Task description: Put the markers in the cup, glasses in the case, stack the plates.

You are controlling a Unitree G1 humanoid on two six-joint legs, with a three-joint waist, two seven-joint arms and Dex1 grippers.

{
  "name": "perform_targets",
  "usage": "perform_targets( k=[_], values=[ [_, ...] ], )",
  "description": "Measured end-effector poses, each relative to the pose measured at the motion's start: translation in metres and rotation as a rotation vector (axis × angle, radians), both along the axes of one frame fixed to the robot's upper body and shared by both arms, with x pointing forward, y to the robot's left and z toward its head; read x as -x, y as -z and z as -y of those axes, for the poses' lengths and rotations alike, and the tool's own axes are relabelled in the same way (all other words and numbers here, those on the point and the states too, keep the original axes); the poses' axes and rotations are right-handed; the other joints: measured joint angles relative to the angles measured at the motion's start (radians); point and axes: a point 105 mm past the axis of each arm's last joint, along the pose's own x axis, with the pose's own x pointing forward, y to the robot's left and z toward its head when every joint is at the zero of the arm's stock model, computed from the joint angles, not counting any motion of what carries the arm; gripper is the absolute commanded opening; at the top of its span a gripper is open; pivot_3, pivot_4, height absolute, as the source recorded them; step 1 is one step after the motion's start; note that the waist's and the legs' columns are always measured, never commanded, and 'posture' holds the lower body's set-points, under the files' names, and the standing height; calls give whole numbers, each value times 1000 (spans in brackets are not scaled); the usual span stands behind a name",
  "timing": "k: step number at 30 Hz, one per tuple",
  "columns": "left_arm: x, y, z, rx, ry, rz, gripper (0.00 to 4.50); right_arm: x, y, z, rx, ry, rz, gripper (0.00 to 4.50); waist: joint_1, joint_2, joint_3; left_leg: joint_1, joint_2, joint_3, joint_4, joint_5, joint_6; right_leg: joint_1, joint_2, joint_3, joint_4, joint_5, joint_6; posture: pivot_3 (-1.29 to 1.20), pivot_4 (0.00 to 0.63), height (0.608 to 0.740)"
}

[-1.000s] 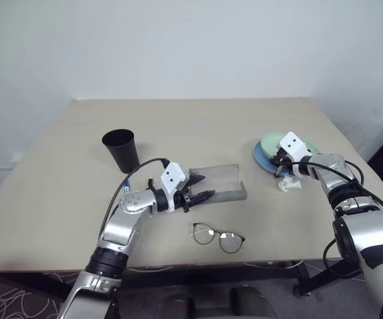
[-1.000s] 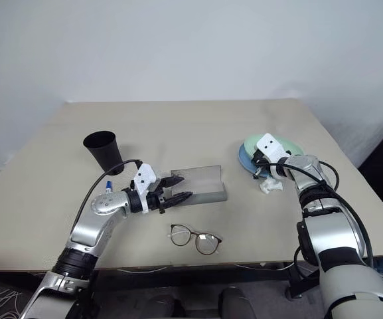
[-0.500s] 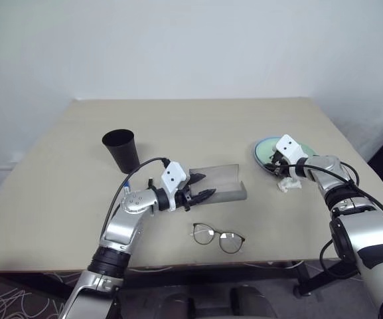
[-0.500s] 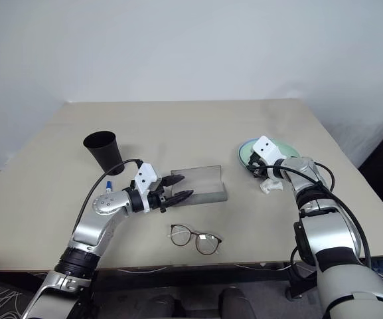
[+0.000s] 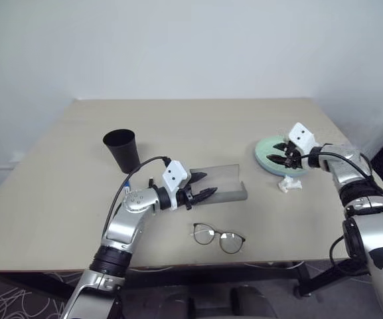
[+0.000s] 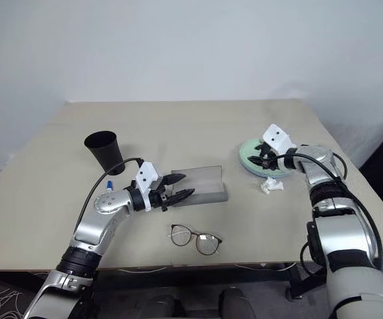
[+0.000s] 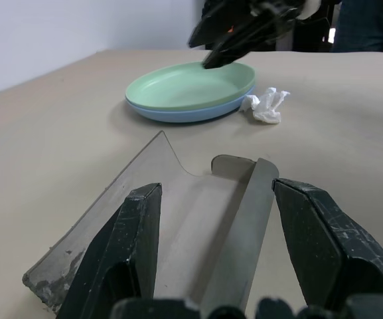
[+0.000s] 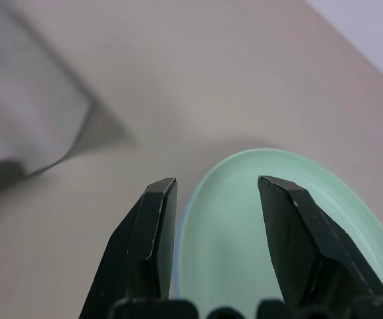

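Spreading across most of the view, the beige table [image 5: 58, 199] carries everything the task names, ordered here from big to small. Toward the robot's right sit the plates [image 5: 271, 151], mint green nested on light blue, so the stacking looks done; the right gripper [image 5: 285, 153] hovers just above their near rim with its jaws parted and nothing between them, which reads as a release after setting the top plate down. Near the middle lies the case [image 5: 221, 183], lid thrown open and flat, ready to receive; the left gripper [image 5: 200, 185] is poised at its near end with its fingers spread wide on either side of the lid's edge, gripping nothing, probably to steady the case for loading. Behind the left arm stands the cup [image 5: 121, 150], upright and mouth up, with a marker [image 6: 109, 183] lying on the table at its base, partly hidden by the arm, not yet inside. Closer to the front edge rest the glasses [image 5: 218, 238], folded, well clear of either gripper. Smallest is a crumpled white scrap [image 5: 289, 184] just beside the plates.
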Motion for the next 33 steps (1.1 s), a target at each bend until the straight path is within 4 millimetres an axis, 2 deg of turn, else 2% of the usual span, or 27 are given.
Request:
perform_targets(
  k=[4,8,17,22,30,33],
  values=[
    [0,0,0,1,0,0,2800,29,21,16,29,-59,-129,2101,-1,0,0,0,0,0,0,0,0,0,0,1,0,0,0,0,0,732],
    [0,0,2,8,5,0,2800,47,33,20,49,-90,-207,2101,-3,0,0,2,1,2,1,0,0,0,0,1,1,0,0,0,0,732],
    [1,0,3,9,12,-3,2800,47,34,18,53,-64,-215,2101,-1,0,0,0,0,2,4,1,-1,0,0,1,1,0,0,0,0,732],
    [1,0,3,9,13,-3,2800,42,50,16,46,-11,-233,2101,-1,0,0,0,0,1,4,1,-1,0,0,1,1,0,0,0,0,732],
    [1,0,3,8,14,-3,2800,31,55,30,88,91,-203,2101,-1,0,0,1,0,1,4,1,0,0,0,1,1,0,0,0,0,732],
    [1,0,3,8,14,-3,2800,31,59,31,86,101,-208,1505,-1,0,0,0,0,1,4,1,0,0,0,2,1,0,0,0,0,732]
  ],
)
